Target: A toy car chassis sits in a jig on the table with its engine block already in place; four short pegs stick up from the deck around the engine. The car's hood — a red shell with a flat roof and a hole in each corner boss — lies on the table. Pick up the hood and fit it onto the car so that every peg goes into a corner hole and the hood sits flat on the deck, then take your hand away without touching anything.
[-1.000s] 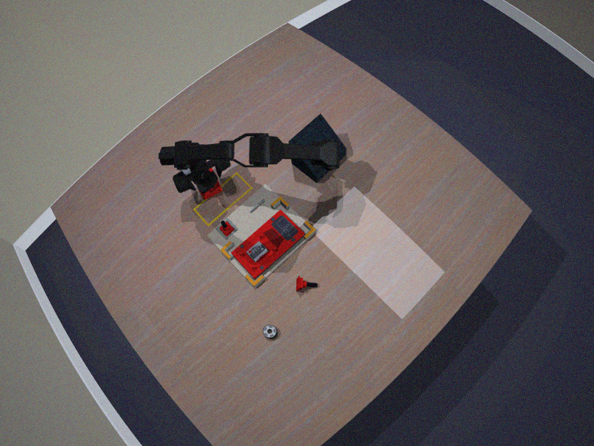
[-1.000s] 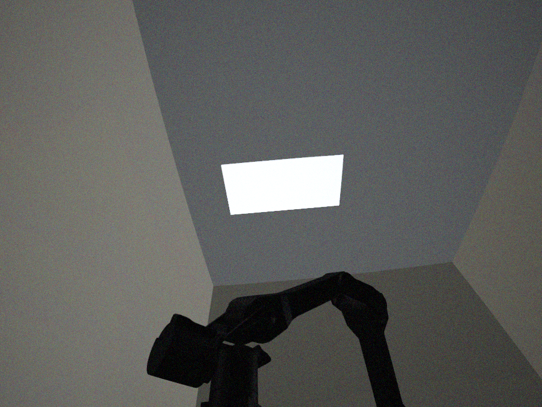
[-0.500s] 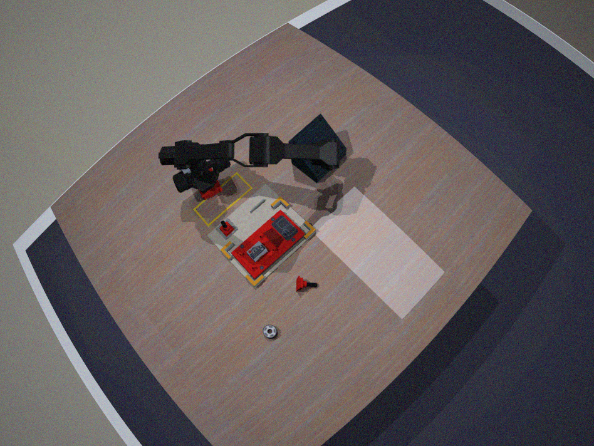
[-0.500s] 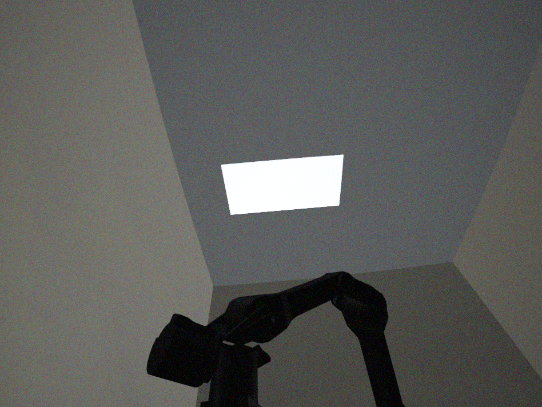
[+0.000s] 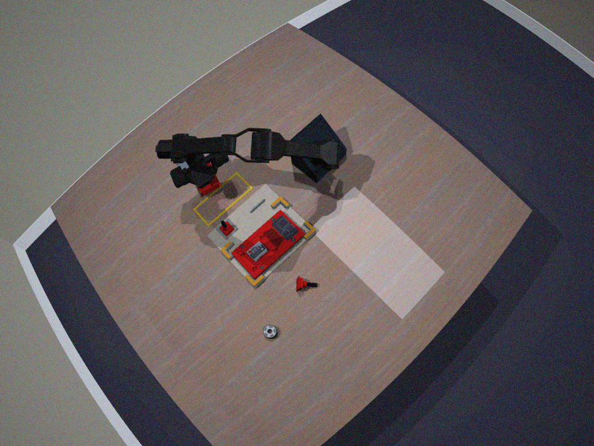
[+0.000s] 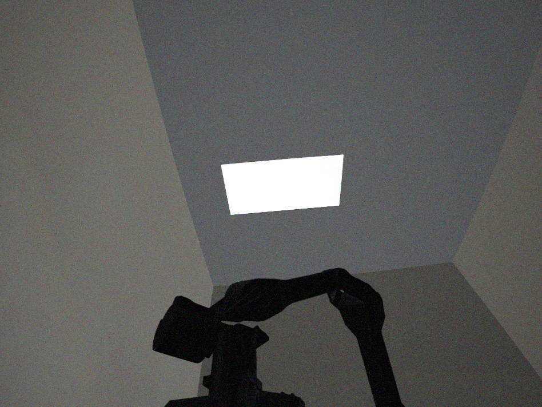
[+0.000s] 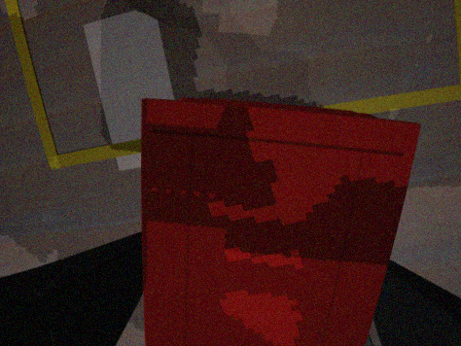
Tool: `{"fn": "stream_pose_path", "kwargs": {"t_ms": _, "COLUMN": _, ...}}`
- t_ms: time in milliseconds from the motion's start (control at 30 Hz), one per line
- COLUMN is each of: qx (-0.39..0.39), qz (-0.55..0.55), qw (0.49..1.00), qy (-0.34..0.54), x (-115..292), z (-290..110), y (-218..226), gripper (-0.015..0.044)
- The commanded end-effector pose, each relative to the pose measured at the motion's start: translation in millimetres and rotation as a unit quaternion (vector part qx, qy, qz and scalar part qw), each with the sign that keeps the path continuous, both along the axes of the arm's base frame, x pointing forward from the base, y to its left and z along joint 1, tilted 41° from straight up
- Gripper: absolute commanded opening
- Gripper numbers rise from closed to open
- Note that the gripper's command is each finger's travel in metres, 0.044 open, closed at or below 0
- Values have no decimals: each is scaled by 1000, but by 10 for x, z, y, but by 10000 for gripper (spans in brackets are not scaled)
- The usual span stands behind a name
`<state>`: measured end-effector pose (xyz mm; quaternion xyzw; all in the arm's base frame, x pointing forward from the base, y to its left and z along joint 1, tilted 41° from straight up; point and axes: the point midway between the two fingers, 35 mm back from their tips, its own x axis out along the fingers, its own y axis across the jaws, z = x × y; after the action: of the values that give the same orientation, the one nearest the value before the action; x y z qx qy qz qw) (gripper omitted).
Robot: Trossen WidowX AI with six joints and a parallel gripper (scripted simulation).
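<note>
The red hood (image 5: 209,185) (image 7: 272,219) sits between my fingers at the far left end of the yellow outlined rectangle (image 5: 229,207) (image 7: 29,87). My gripper (image 5: 205,178) (image 7: 261,258) is shut on the hood; in the wrist view the dark fingers flank its lower sides. I cannot tell whether the hood still touches the table. The red car chassis (image 5: 270,240) lies in the pale jig (image 5: 254,199) with orange corner stops, to the right of the hood. A grey engine block (image 5: 257,250) sits on the chassis. The pegs are too small to make out.
A small red block with a black stick (image 5: 225,227) stands on the jig's left corner. A red cone-shaped part (image 5: 302,284) and a silver wheel (image 5: 268,329) lie in front of the jig. The dark arm base (image 5: 316,143) stands behind. The exterior view shows only the arm's silhouette (image 6: 271,302).
</note>
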<state>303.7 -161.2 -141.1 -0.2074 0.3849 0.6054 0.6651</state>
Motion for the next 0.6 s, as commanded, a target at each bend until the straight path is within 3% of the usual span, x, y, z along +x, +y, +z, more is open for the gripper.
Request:
{"fn": "stream_pose_path", "kwargs": {"t_ms": 0, "qx": -4, "qz": 2, "qw": 1000, "qy": -4, "x": 20, "z": 121, "y": -100, "gripper": 0}}
{"fn": "stream_pose_path", "kwargs": {"t_ms": 567, "qx": -5, "qz": 2, "qw": 1000, "qy": -4, "x": 32, "z": 507, "y": -428, "gripper": 0}}
